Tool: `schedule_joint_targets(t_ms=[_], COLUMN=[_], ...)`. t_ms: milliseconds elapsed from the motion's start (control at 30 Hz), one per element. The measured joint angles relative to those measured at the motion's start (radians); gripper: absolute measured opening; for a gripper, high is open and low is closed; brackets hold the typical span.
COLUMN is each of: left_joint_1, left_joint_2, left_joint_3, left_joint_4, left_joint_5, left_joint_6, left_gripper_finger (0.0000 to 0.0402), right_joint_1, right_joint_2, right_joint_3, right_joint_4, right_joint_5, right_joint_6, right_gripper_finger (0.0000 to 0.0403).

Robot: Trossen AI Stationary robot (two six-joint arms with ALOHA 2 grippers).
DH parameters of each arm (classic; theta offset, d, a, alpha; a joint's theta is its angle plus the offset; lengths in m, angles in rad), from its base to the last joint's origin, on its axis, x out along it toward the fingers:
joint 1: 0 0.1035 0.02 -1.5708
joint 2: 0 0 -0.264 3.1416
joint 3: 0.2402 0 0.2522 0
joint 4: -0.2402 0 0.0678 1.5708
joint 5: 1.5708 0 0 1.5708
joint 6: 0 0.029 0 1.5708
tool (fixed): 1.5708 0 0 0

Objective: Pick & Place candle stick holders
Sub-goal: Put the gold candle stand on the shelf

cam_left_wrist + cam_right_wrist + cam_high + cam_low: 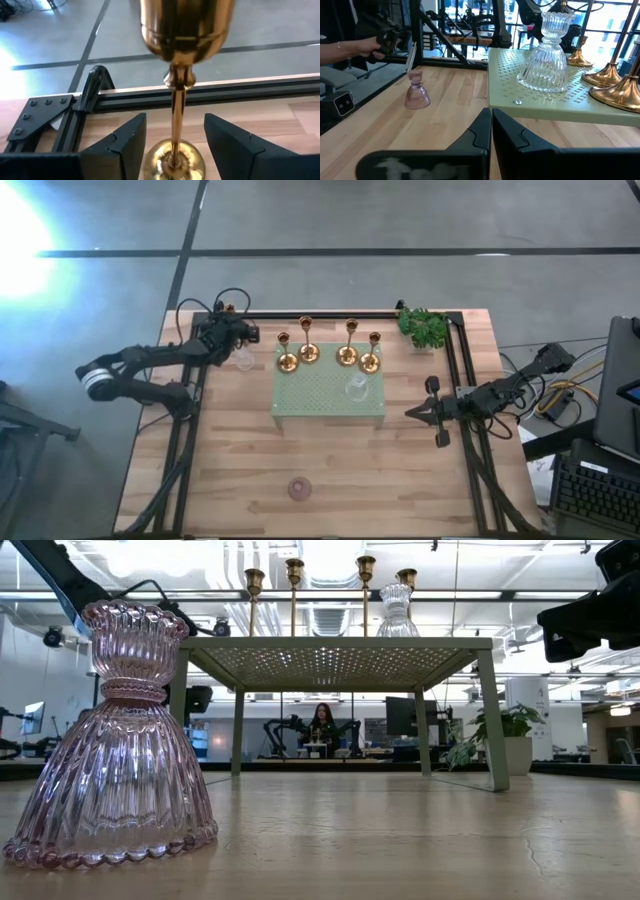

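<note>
Straddling a polished brass holder's (pixel 176 75) thin stem, left claw (pixel 175 142) gapes released.

A robotics lab or open workshop hall. A pale butcher-block wooden bench (pixel 330 465) framed with black aluminium rails (pixel 330 314) stands on a grey concrete floor (pixel 400 215) marked with dark lines. Beyond its far edge hang exposed silver ceiling ducts (pixel 325 580) and strip lights, with a seated person (pixel 323 726) among other robot arms and monitors; a potted green plant (pixel 500 730) stands on the bench itself.
</note>
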Motion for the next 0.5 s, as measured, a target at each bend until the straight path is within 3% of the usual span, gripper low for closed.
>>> schedule_joint_targets(t_ms=[167,267,400,500], left_joint_1=[0.013,0.014,0.014,0.014], left_joint_2=[0.041,0.059,0.064,0.052], left_joint_3=[-0.001,-0.001,-0.001,-0.002], left_joint_4=[0.089,0.119,0.120,0.116], left_joint_5=[0.008,0.014,0.026,0.041], left_joint_6=[0.045,0.070,0.110,0.127], left_gripper_finger=[0.0178,0.0124,0.0022,0.0017], right_joint_1=[0.000,0.000,0.000,0.000], right_joint_2=[0.000,0.000,0.000,0.000], right_joint_3=[0.000,0.000,0.000,0.000], right_joint_4=[0.000,0.000,0.000,0.000], right_joint_5=[0.000,0.000,0.000,0.000], right_joint_6=[0.000,0.000,0.000,0.000], right_gripper_finger=[0.0009,0.0009,0.0009,0.0009])
